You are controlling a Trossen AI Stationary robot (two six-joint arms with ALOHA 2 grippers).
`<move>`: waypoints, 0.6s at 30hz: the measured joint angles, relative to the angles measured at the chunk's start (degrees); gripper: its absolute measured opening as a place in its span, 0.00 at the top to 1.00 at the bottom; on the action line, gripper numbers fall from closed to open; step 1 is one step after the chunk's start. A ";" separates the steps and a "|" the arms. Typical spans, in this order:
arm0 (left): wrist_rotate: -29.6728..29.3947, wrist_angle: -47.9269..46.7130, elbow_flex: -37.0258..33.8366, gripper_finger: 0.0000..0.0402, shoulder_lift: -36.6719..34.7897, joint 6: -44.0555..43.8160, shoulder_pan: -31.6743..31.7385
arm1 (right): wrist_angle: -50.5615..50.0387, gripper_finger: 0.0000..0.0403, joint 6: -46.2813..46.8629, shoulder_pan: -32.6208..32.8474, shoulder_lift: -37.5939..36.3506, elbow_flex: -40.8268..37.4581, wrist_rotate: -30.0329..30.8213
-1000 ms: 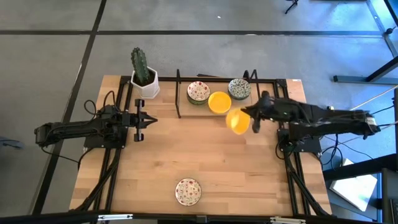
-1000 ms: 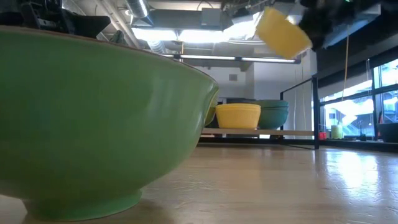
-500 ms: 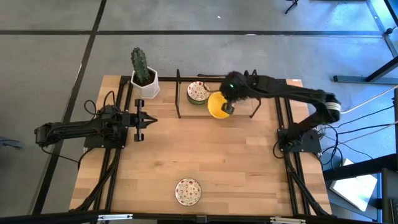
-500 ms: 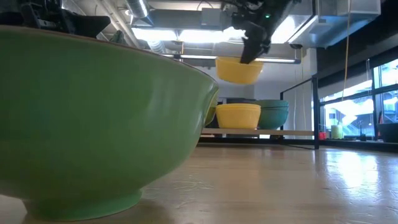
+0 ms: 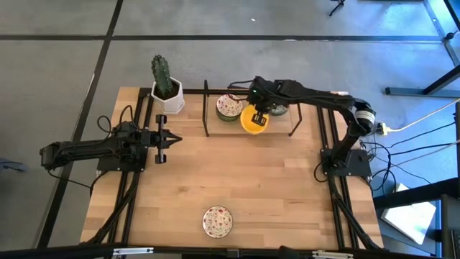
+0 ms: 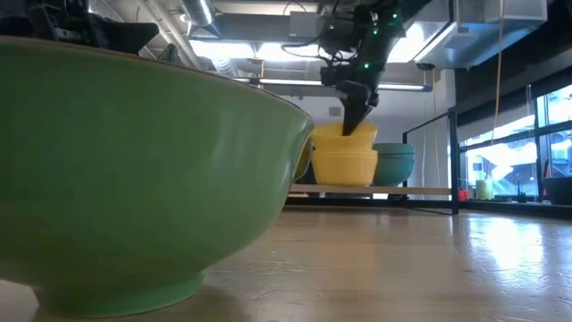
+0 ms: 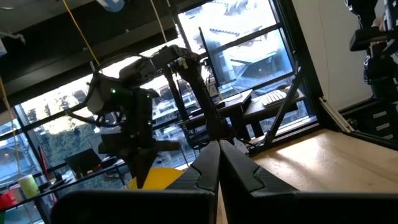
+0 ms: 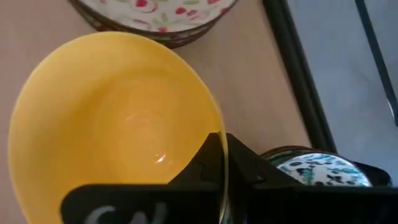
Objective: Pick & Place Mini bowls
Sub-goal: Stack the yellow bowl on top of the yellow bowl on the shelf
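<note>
Now | right end effector (image 5: 260,119) pinches yellow bowl (image 5: 251,120) | red-floral bowl (image 5: 229,106) beside

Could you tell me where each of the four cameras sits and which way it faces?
High view: above the table, facing straight down; shows both arms, the left gripper and the right gripper.
Low view: at table height, facing level across it past a green bowl; the right arm comes down from above.
Left wrist view: on the left arm, facing across the table past its own shut fingers.
Right wrist view: on the right arm, facing down into the yellow bowl that it holds.
Shared: every view shows the yellow bowl.
</note>
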 joint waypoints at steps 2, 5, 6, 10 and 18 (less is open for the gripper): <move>0.02 0.00 0.00 0.99 0.00 -0.04 0.01 | 0.59 0.99 -0.17 -0.53 0.00 0.06 -0.21; 0.02 -0.01 0.00 0.99 0.00 0.02 0.01 | 0.25 0.99 -0.15 -1.48 0.04 0.09 -2.23; 0.02 0.00 0.00 0.99 0.00 0.02 -0.01 | 0.25 0.99 -0.09 -1.74 0.07 0.09 -2.86; 0.02 0.00 0.00 0.99 0.00 0.02 -0.01 | 0.25 0.98 0.12 -2.18 0.05 0.09 -4.73; 0.02 -0.01 0.00 0.99 0.00 -0.09 0.00 | -2.86 0.95 0.04 -2.15 3.00 0.07 -5.26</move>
